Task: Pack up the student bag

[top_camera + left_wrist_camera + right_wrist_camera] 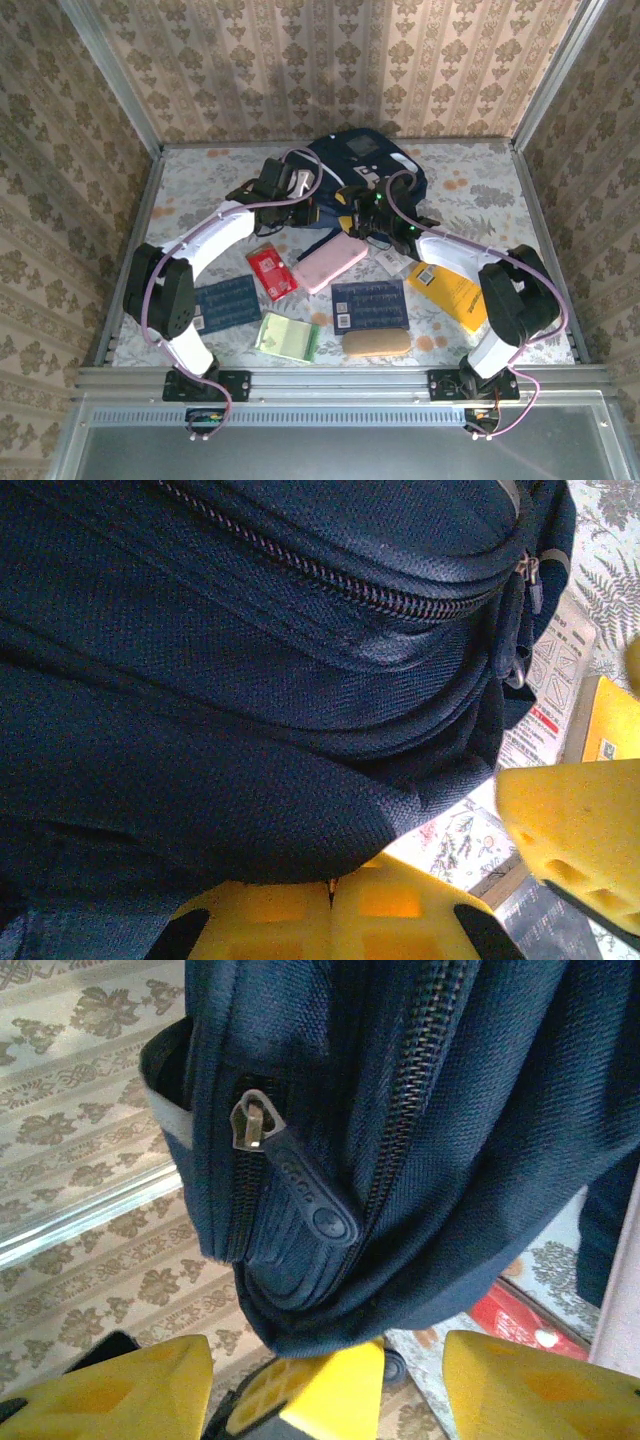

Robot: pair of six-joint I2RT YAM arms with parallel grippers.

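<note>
Position of bag point(372, 160): far centre of table point(480, 185). State of left tool point(331, 885): pressed together against lower bag fabric; pinch not confirmable. State of right tool point(325, 1360): spread, flanking bag corner below zipper pull point(300, 1185).

From above, the left arm point(225, 228) and right arm point(450, 255) hide the student bag's point(372, 165) near edge.
</note>
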